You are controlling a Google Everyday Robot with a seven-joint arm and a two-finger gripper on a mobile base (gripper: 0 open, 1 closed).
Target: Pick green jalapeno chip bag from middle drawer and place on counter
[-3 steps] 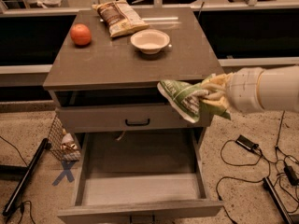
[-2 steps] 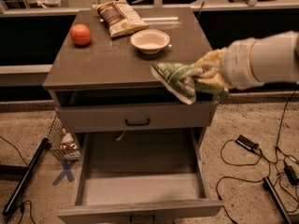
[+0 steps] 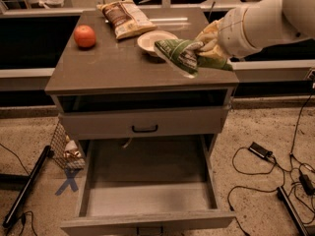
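We find the gripper above the right front part of the counter, its fingers clamped on the green jalapeno chip bag. The bag sticks out to the left of the fingers, tilted; contact with the slab cannot be told. A white bowl lies just left of the fingers, behind the bag. A brown chip bag and a red fruit lie farther left. The middle drawer stands open well below the fingers

Dim, warm light from above, pale glare streak on the counter, gripper bright over its right edge.
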